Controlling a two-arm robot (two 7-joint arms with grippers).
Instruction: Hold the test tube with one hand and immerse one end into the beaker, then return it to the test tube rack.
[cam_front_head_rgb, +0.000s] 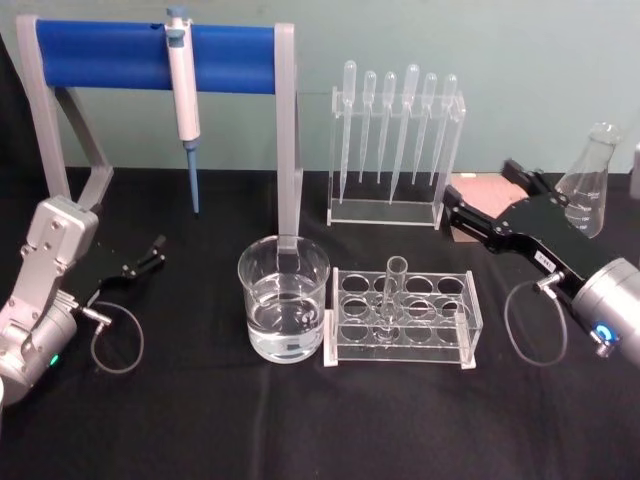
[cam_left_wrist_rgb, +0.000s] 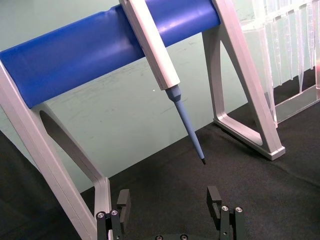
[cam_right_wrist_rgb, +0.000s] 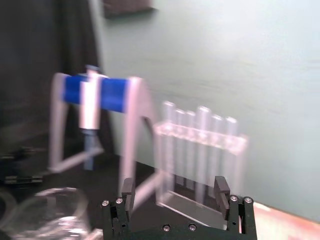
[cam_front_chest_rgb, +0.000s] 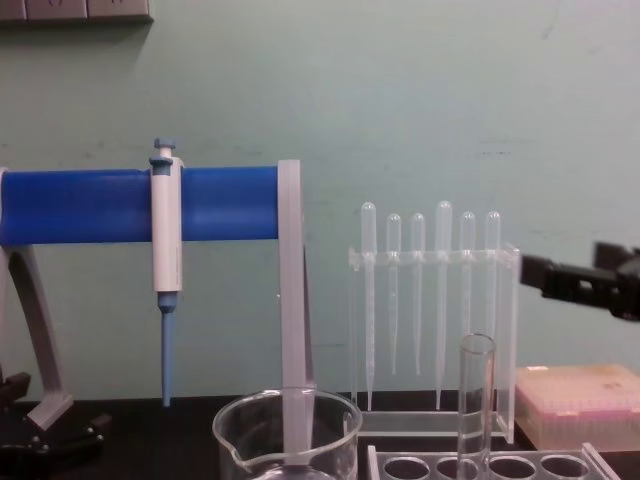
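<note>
- One test tube (cam_front_head_rgb: 391, 290) stands upright in a hole of the clear rack (cam_front_head_rgb: 404, 318) near the middle of the black table (cam_front_head_rgb: 300, 420); nothing holds it.
- One beaker (cam_front_head_rgb: 283, 297) sits just beside the rack on its left, holding clear liquid. Directly behind it rises the grey right-hand post of the blue-barred stand (cam_front_head_rgb: 155, 57).
- One blue-tipped white pipette (cam_front_head_rgb: 184, 95) hangs from that blue bar, tip pointing down, above the table behind and to the left of the beaker.
- Six thin plastic pipettes (cam_front_head_rgb: 395, 125) hang bulbs up in a clear holder (cam_front_head_rgb: 385, 210) behind the rack.
- One conical flask (cam_front_head_rgb: 590, 180) stands at the far right, with a pink-topped box (cam_front_chest_rgb: 578, 403) low beside it in the chest view.
- Two grippers are in sight. The right gripper (cam_front_head_rgb: 490, 195) hovers to the right of and behind the rack, above the table, between the pipette holder and the flask; its fingers (cam_right_wrist_rgb: 221, 186) stand well apart with nothing between them.
- The left gripper (cam_front_head_rgb: 155, 250) hangs low at the left, well apart from the beaker, pointing toward the stand; in the left wrist view its fingers (cam_left_wrist_rgb: 214, 196) are spread wide and grasp nothing.
- Eight round holes can be counted in the rack, in two rows, the tube filling one in the front row.
</note>
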